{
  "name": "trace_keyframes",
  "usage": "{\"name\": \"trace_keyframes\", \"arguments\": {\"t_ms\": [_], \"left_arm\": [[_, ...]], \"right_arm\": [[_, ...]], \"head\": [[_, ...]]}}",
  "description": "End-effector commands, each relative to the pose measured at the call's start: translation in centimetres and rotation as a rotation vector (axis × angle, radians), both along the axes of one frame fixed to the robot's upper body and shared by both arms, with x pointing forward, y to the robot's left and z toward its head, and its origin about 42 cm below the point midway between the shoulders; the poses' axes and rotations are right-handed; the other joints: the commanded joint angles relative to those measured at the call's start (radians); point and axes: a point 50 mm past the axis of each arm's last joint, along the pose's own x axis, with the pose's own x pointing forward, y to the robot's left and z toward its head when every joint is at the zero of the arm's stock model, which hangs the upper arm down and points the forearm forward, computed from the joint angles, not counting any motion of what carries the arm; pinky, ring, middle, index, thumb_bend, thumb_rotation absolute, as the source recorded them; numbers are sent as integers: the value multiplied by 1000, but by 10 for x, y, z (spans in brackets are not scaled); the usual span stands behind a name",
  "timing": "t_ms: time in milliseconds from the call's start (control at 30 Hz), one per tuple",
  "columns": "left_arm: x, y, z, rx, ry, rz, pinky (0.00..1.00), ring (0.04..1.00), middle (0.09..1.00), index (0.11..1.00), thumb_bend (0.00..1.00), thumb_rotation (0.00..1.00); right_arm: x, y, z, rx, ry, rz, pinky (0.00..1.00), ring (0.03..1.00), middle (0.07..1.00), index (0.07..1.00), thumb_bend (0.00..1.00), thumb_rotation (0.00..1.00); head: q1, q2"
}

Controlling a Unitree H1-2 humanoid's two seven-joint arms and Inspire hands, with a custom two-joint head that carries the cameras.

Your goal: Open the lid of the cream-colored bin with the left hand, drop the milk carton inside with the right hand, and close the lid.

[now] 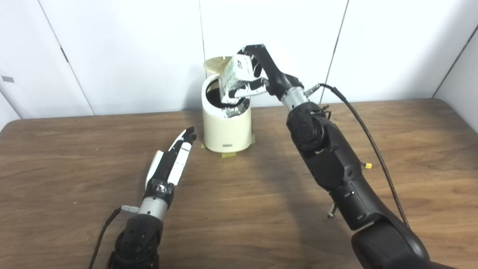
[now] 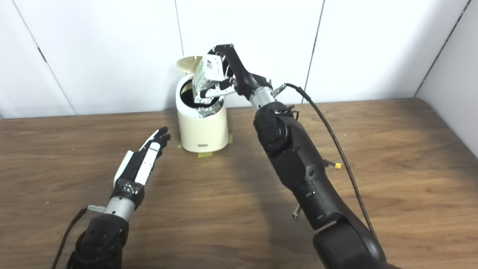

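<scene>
The cream-colored bin (image 1: 227, 129) stands at the back middle of the table, taped down at its base. Its round lid (image 1: 216, 64) is swung up and back, so the dark opening shows. My right hand (image 1: 257, 76) is shut on the milk carton (image 1: 234, 74), a white and grey box, and holds it tilted just above the bin's opening. My left hand (image 1: 171, 162) is open and flat, palm side down, low over the table to the left of the bin and apart from it. It also shows in the right eye view (image 2: 140, 164).
The wooden table (image 1: 239, 209) runs to a white panelled wall behind the bin. A black cable (image 1: 369, 142) loops from my right wrist along the right forearm. Strips of tape (image 1: 227, 154) hold the bin's base.
</scene>
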Motion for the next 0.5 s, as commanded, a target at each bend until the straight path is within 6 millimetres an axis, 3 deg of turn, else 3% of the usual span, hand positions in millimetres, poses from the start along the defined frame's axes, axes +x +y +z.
{"name": "trace_keyframes", "arguments": {"t_ms": [0, 467], "left_arm": [[6, -2, 14, -11, -75, 4, 995, 970, 938, 965, 442, 1000], [5, -3, 15, 0, -87, 3, 1000, 978, 935, 960, 457, 1000]], "right_arm": [[4, 9, 45, 49, -132, 29, 340, 397, 493, 512, 499, 0], [12, 10, 33, 45, -162, 46, 359, 389, 489, 516, 499, 0]], "head": [[3, -4], [10, -5]]}}
